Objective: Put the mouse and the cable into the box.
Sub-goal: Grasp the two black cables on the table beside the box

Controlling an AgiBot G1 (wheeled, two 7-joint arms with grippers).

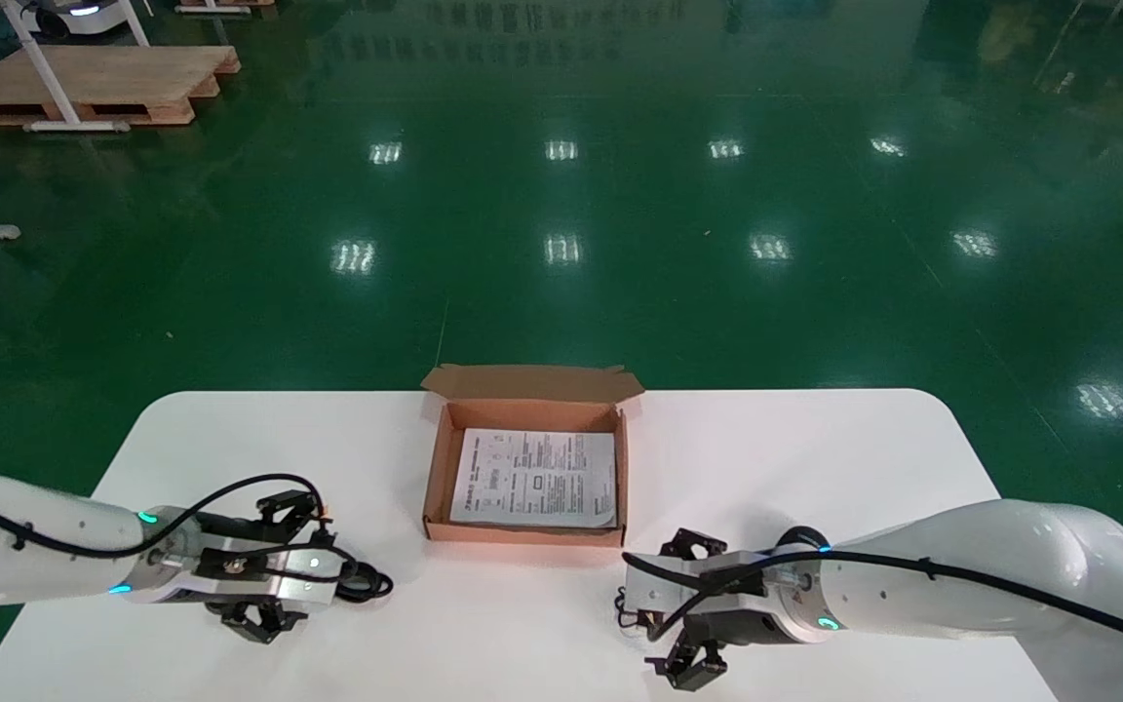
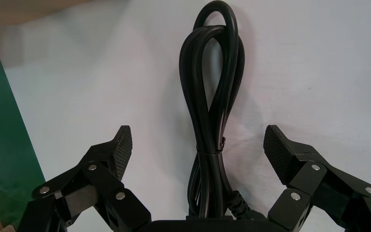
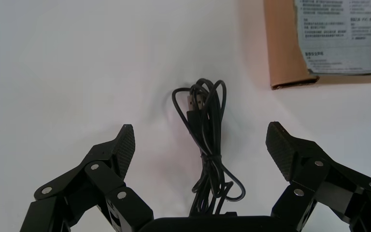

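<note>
We see a white tabletop (image 1: 795,458) with an open box (image 1: 438,468) at its far middle, a printed sheet (image 1: 534,478) lying inside; our left claw (image 2: 198,140) hangs wide open over the bundled black cable (image 2: 212,96), left of the box, gripping nothing; our right claw (image 3: 200,137), equally spread and empty, hangs above a thin tied cord (image 3: 207,125) off the box's nearer right corner.

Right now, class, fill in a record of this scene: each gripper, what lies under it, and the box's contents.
left gripper: open, over thick black bundled cable on white table
right gripper: open, over thin black tied USB cable
brown cardboard box: open, holds only a printed paper sheet
mouse: partly visible behind the right gripper's wrist
</note>
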